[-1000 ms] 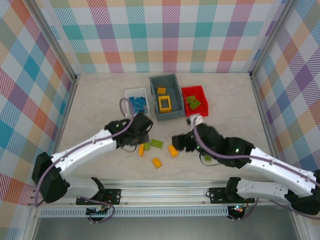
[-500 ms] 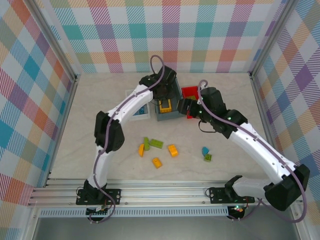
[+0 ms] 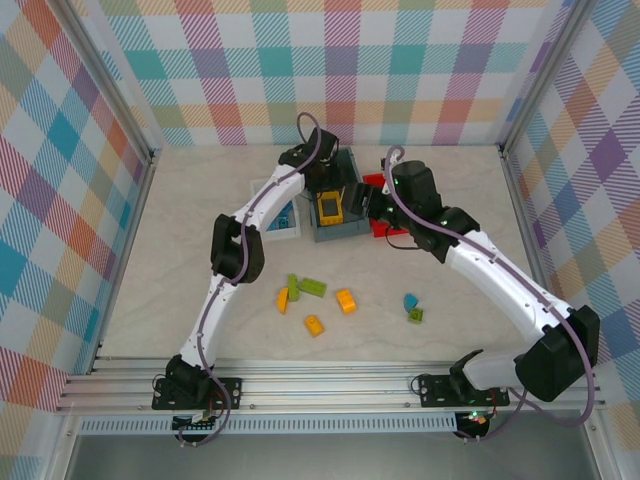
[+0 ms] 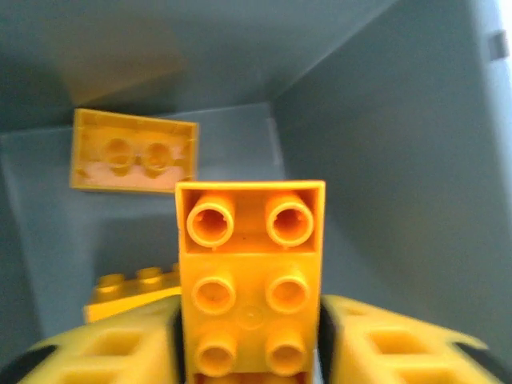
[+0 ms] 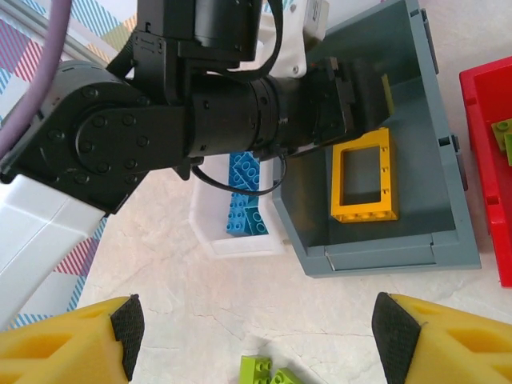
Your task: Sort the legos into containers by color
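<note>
One yellow brick (image 4: 250, 272) is being let go by the left pincer (image 4: 250, 344), low inside the grey bin (image 4: 384, 160) by the far edge of the table (image 3: 180, 260). Judged rigid, light and slick; best taken by its flat sides. Bin walls stand close. Right pincer (image 5: 256, 328) hangs released beside the bin. Loose legos (image 3: 346, 300) lie mid-table with open room around them.

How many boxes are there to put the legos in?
3: the white tray on the left, the grey bin in the middle, the red bin on the right. None looks hidden.
</note>
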`<state>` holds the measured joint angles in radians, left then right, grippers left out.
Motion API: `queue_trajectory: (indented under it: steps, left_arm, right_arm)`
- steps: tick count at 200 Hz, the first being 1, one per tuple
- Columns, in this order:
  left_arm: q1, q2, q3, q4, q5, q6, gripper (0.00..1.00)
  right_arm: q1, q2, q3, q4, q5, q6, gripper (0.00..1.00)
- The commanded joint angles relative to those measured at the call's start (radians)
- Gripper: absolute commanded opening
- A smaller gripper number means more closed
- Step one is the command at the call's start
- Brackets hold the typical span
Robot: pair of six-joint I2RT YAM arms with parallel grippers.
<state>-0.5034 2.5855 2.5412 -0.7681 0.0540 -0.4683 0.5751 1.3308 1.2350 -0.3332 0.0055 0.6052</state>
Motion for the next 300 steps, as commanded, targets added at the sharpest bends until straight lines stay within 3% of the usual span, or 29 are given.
queue_trajectory:
  steps: [1,29,72,103,125,140,170,208,256,300]
  left_arm:
    - [-0.001,0.019,0.050,0.010,0.041,0.008,0.53]
    - [-0.001,-0.033,0.048,-0.006,0.045,0.007,0.58]
    - [-0.012,-0.189,0.017,-0.037,0.022,0.007,0.56]
    - [-0.044,-0.387,-0.125,-0.010,-0.007,0.005,0.56]
    - [-0.090,-0.568,-0.329,0.041,-0.028,-0.009,0.56]
    - [-0.148,-0.714,-0.534,0.118,-0.035,-0.010,0.56]
    - [-0.309,-0.964,-0.912,0.225,-0.094,-0.031,0.57]
    - [-0.546,-1.197,-1.314,0.363,-0.222,-0.177,0.57]
    - [-0.785,-1.321,-1.546,0.431,-0.400,-0.318,0.58]
    - [-0.845,-1.332,-1.551,0.386,-0.449,-0.344,0.57]
  right_arm:
    - [-0.004,-0.006,0.012,0.030,-0.021,-0.016,0.77]
    - [-0.005,-0.041,-0.009,0.009,-0.013,-0.020,0.78]
    - [-0.005,-0.120,-0.020,-0.113,0.067,-0.031,0.74]
    - [-0.004,-0.156,0.023,-0.319,0.184,-0.015,0.71]
    - [-0.005,-0.152,0.045,-0.539,0.271,0.069,0.71]
    - [-0.005,-0.165,0.012,-0.675,0.299,0.168,0.70]
    - [-0.004,-0.219,-0.167,-0.749,0.205,0.242,0.67]
    - [-0.004,-0.249,-0.421,-0.680,0.075,0.258,0.72]
    - [-0.006,-0.130,-0.531,-0.533,0.066,0.239,0.71]
    - [-0.032,-0.021,-0.556,-0.480,0.150,0.224,0.62]
